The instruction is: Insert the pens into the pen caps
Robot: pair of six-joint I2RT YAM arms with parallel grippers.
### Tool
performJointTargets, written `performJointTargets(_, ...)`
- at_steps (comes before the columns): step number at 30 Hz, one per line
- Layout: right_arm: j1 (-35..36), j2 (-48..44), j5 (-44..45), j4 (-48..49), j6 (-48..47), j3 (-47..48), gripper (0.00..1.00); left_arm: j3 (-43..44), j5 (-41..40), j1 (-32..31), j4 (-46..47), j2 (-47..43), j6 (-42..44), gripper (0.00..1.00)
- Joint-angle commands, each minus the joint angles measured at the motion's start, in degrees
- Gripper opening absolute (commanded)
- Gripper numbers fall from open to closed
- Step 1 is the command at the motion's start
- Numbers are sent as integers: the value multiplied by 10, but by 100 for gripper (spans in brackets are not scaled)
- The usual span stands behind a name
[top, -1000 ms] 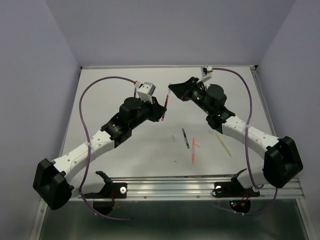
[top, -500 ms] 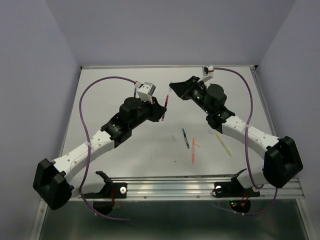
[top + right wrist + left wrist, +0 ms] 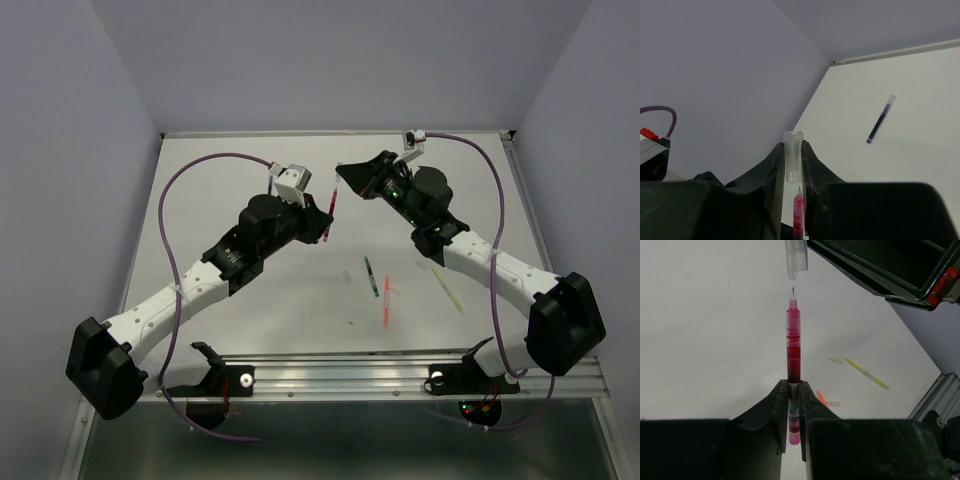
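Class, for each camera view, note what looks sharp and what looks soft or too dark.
Left wrist: red pen sharp, yellow pen behind it soft, fingers near-black. Right wrist: clear cap crisp, blue pen slightly soft. Top external: even light, faint shadows on the table.

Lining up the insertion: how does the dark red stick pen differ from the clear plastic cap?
The dark red stick pen is long and red-filled; the clear plastic cap is short and see-through. The pen sits in the left gripper, the cap in the right gripper. Shared: both are clamped, nearly in line, with a gap between tip and cap.
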Motion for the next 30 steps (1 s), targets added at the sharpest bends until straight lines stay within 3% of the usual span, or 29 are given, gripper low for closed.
performJointTargets(1,6,-6,-4,20,-12,15,1,17,-2,-4,25,-14,5,0)
performJointTargets(23,11,-5,14,8,-32,12,1,8,-11,-4,24,-32,4,0)
performJointTargets(30,16,1,-18,11,-24,17,1,13,-14,-4,24,-25,7,0)
